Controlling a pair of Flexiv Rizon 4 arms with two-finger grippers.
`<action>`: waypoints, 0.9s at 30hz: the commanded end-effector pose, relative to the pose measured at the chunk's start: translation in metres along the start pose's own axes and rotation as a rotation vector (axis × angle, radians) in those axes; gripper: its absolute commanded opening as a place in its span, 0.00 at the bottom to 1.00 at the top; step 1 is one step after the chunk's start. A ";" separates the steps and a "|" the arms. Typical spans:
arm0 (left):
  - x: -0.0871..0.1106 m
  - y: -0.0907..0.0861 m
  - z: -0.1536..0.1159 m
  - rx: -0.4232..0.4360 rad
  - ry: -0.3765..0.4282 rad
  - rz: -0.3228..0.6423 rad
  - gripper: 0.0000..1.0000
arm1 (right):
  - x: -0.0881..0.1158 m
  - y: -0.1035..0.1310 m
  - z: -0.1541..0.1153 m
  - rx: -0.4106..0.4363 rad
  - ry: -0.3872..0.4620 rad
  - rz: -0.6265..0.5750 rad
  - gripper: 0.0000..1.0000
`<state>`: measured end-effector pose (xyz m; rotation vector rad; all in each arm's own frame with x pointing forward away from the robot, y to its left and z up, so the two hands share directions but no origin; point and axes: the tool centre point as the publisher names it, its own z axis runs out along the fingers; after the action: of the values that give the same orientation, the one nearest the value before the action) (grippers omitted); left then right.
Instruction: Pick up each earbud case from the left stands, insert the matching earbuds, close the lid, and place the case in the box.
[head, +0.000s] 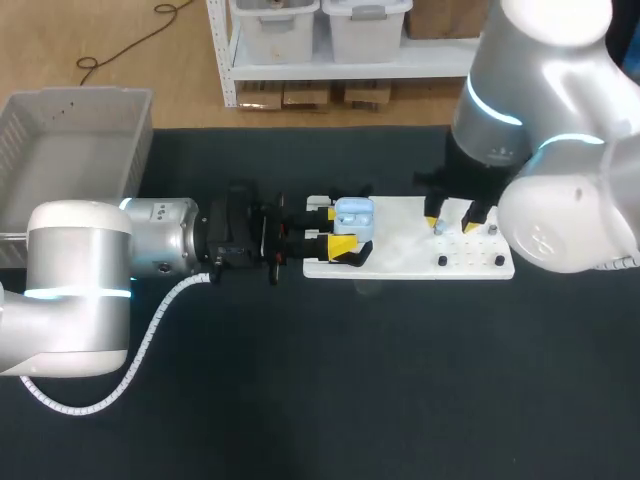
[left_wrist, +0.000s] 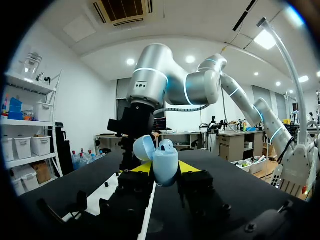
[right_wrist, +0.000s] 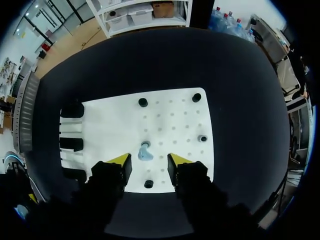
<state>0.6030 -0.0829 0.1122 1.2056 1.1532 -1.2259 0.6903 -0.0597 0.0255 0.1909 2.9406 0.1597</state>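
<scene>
- Our left gripper (left_wrist: 166, 169) is clamped on the earbud case (head: 354, 214) from 2 sides. It holds the case upright with the lid swung open, so, as we judge it, the cavity faces up for loading. The case sits over the left end of the white board (head: 400, 262).
- Our right gripper (right_wrist: 148, 161) hovers half open, 1 finger each side of the earbud (right_wrist: 145, 152), touching nothing, lined up to pinch it.
- The case is smooth, glossy pale-blue plastic, egg-rounded, and the earbud matches it.
- The board is matte, dotted with holes and short black pegs (right_wrist: 143, 102).
- The grey box (head: 70, 150) stands far left.

Case (left_wrist: 165, 166) (lid open) in left claw (head: 338, 229) at left edge of board (head: 400, 258), earbud (right_wrist: 145, 153) below right claw (head: 452, 222), box (head: 70, 150) far left
</scene>
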 end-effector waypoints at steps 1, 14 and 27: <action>0.000 -0.001 0.000 -0.006 -0.001 0.003 0.00 | -0.001 0.000 0.004 0.000 -0.006 -0.002 0.44; 0.000 -0.001 0.000 -0.006 -0.001 0.003 0.00 | -0.005 0.003 0.010 0.005 -0.001 -0.016 0.40; 0.000 -0.001 0.000 -0.006 -0.001 0.003 0.00 | -0.005 0.003 0.014 0.004 0.006 -0.015 0.31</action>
<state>0.6030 -0.0829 0.1122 1.2056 1.1532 -1.2259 0.6981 -0.0569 0.0141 0.1687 2.9464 0.1542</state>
